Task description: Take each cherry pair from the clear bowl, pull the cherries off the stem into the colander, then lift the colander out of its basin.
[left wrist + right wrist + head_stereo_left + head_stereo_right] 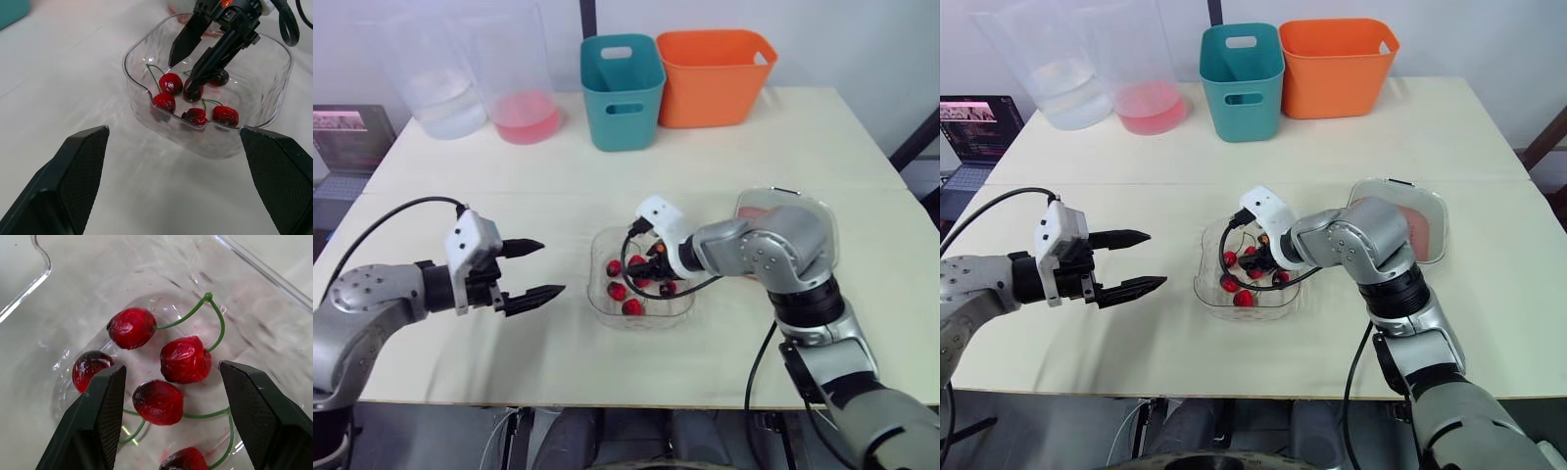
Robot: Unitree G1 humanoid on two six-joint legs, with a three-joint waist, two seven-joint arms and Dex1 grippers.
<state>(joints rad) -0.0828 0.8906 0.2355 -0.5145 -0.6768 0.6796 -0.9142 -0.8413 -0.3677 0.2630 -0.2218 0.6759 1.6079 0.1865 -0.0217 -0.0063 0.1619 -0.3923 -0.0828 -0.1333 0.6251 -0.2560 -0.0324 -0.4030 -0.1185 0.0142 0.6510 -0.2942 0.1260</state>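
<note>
Several cherries lay with their green stems in the clear bowl near the front middle of the table, where the right gripper reached in with fingers parted among the fruit, while the left gripper hovered beside the bowl, spread wide.

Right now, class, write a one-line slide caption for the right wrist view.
Open right gripper poised over stemmed cherries in the clear bowl.
</note>
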